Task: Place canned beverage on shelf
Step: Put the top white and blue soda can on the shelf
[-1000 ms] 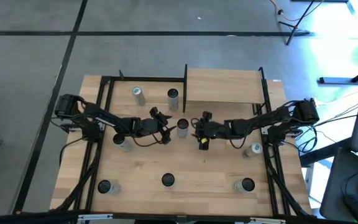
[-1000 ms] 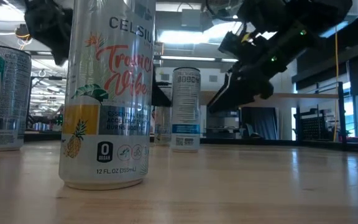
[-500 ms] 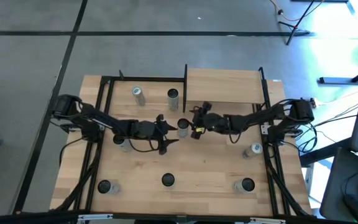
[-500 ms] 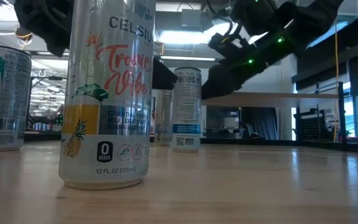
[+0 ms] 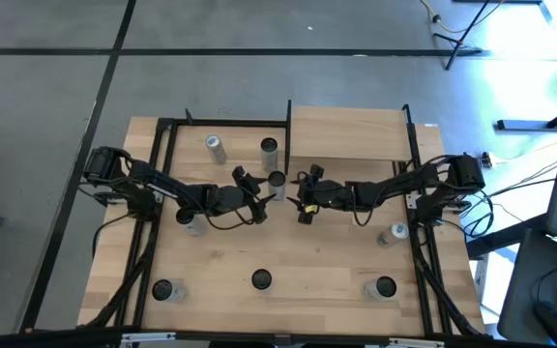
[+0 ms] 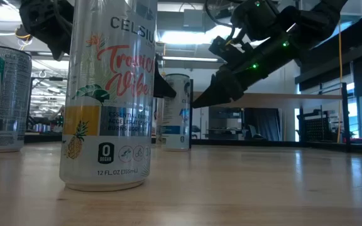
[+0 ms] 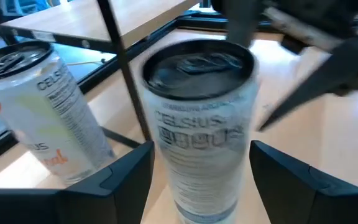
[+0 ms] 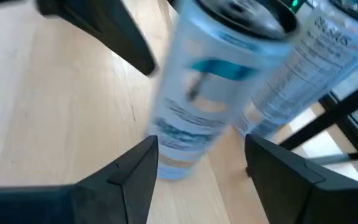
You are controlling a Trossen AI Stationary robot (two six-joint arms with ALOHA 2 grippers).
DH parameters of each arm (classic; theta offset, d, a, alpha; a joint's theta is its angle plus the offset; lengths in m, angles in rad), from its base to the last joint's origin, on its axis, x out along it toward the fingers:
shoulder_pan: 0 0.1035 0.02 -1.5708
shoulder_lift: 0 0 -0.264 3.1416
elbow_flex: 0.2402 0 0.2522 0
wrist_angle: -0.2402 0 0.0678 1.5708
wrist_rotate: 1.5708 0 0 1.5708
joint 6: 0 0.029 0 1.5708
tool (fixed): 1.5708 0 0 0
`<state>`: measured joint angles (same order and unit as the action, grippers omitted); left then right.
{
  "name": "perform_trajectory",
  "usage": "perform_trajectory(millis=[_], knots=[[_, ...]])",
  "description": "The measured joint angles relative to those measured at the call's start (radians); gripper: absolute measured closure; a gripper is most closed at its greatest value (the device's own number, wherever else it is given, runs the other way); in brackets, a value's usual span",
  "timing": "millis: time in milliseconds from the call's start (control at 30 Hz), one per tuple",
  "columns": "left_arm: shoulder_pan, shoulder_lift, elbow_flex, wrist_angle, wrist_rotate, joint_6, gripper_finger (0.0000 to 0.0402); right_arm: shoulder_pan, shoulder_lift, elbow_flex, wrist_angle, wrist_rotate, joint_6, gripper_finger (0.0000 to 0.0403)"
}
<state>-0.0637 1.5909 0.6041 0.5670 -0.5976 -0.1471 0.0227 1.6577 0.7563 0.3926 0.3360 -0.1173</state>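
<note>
the can (image 5: pixel 277 180) stands upright on the wooden surface (image 5: pixel 288 256), in the middle, between the two arms. the left end effector (image 5: pixel 262 200) is at about 8 o'clock from the can, close by, with its fingers spread wide. the right end effector (image 5: pixel 302 193) is at about 4 o'clock from the can, also close, fingers spread wide too. neither one is touching the can as far as can be seen. in the left wrist view the can (image 7: pixel 199 118) sits between the two dark fingers (image 7: pixel 120 177). the shelf (image 5: pixel 348 132) is at about 2 o'clock from the can, just beside it.
</note>
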Motion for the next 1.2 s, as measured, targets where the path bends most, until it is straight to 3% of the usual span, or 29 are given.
perform_trajectory(millis=[233, 367, 533, 767, 1200], knots=[[0.003, 0.000, 0.000, -0.050, 0.010, 0.009, 0.0154, 0.017, 0.000, 0.000, -0.016, -0.010, -0.022, 0.0172], [-0.010, -0.025, 0.000, -0.098, 0.016, 0.057, 0.0154, 0.017, 0.000, 0.000, -0.025, 0.062, -0.046, 0.0172], [-0.037, -0.106, 0.001, -0.201, 0.018, 0.071, 0.0154, -0.015, -0.001, 0.000, -0.001, 0.247, -0.075, 0.0172], [-0.039, -0.123, 0.000, -0.242, 0.020, 0.069, 0.0154, -0.108, 0.045, 0.000, 0.148, 0.088, -0.048, 0.0172], [0.025, -0.040, -0.001, -0.211, 0.022, 0.044, 0.0154, -0.067, 0.097, 0.000, 0.252, 0.047, -0.039, 0.0172]])
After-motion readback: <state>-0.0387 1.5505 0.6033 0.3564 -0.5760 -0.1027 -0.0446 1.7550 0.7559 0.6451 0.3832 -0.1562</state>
